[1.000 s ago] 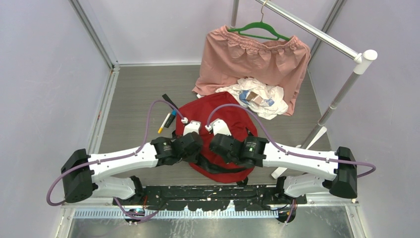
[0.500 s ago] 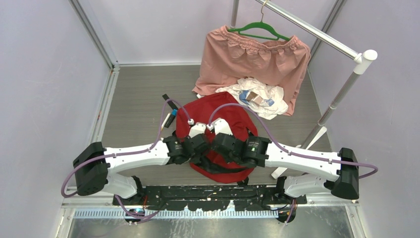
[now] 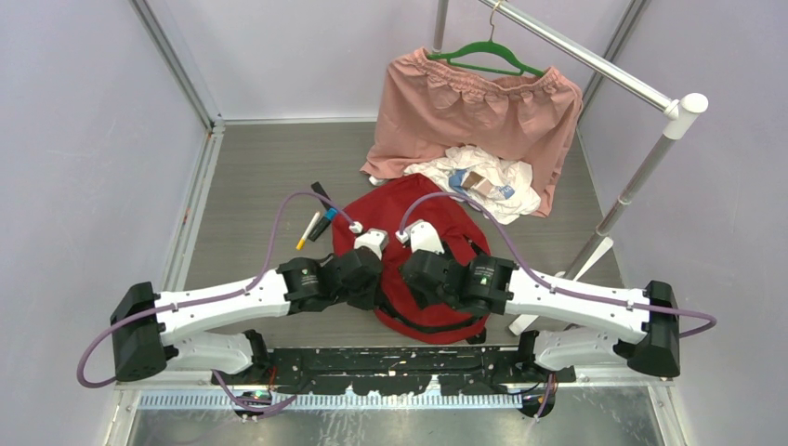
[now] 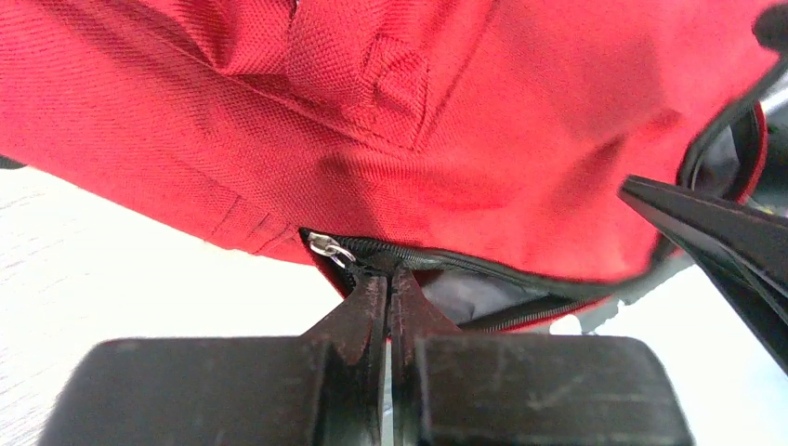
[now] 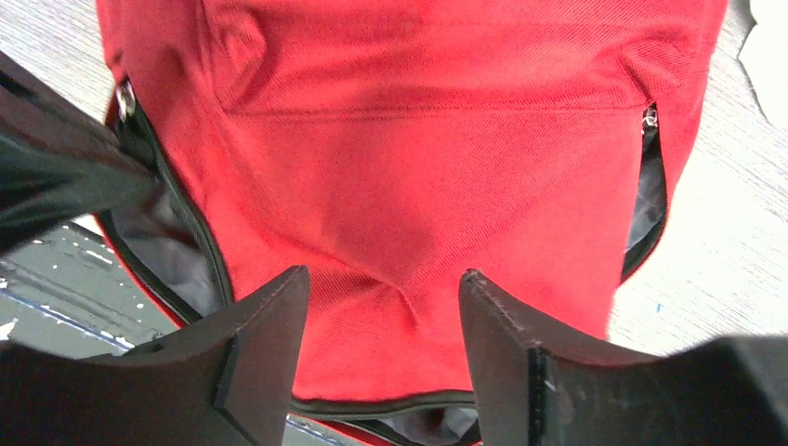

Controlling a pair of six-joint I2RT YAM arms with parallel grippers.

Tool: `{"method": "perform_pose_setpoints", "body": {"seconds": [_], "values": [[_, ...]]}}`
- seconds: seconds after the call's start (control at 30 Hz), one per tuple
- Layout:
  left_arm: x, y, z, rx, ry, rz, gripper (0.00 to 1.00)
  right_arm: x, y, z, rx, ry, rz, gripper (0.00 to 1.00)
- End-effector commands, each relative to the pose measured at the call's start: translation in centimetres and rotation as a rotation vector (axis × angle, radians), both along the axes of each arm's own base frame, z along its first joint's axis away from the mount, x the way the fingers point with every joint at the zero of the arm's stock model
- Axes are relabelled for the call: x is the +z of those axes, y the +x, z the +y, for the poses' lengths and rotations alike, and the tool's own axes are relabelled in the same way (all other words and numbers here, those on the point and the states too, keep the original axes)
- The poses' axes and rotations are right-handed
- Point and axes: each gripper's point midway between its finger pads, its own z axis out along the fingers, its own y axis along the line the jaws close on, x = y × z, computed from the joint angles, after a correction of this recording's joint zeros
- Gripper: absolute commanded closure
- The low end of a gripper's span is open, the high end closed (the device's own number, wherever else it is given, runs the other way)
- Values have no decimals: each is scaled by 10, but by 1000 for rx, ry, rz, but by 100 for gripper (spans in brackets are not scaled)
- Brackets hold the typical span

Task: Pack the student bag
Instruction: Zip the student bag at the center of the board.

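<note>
The student bag point(image 3: 413, 200), a dark-red backpack with black zipper trim, lies mid-table between both arms. My left gripper point(image 3: 379, 282) is shut, its tips point(image 4: 388, 279) pinching the black zipper edge beside the silver zipper pull point(image 4: 325, 247). The zip stands partly open there, with grey lining point(image 4: 465, 293) showing. My right gripper point(image 3: 414, 277) hovers open over the bag's red flap point(image 5: 418, 167). Creased red fabric shows between its fingers point(image 5: 269, 316), and they hold nothing. A side pocket's zip point(image 5: 650, 186) gapes at the right.
Pens and a marker point(image 3: 314, 223) lie just left of the bag. Behind it sit a white printed cloth point(image 3: 488, 181) and a pink garment point(image 3: 474, 102) on a green hanger. A metal rack pole point(image 3: 641, 177) slants down on the right.
My left gripper has closed onto the bag's zipper edge. My right gripper has opened and let go of the red fabric. The bag has shifted slightly toward the near right.
</note>
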Motion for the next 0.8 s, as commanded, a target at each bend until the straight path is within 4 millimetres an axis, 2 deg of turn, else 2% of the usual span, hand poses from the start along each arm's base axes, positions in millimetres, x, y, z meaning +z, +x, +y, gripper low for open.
{"method": "perform_pose_setpoints", "body": {"seconds": [0.0, 0.13, 0.27, 0.4, 0.47, 0.53, 0.57, 0.7, 0.77], "values": [[22, -23, -34, -121, -167, 59, 100, 24, 8, -3, -55, 94, -59, 33], [19, -40, -55, -177, -198, 96, 100, 23, 9, -3, -89, 127, -61, 31], [11, -63, -90, -244, -256, 158, 100, 21, 9, -2, -119, 146, -47, 29], [8, -64, -103, -238, -277, 161, 98, 25, 7, -11, -155, 168, -44, 29], [15, -58, -99, -208, -291, 135, 70, 28, 5, -18, -168, 185, -43, 29], [25, -53, -90, -170, -312, 102, 51, 31, 2, -26, -183, 204, -39, 29], [29, -50, -84, -149, -320, 86, 45, 32, 0, -30, -189, 216, -35, 29], [42, -41, -55, -53, -363, 28, 39, 31, -12, -38, -211, 279, 13, 29], [38, -36, -38, 11, -359, 10, 36, 29, -22, -34, -197, 330, 62, 30]]}}
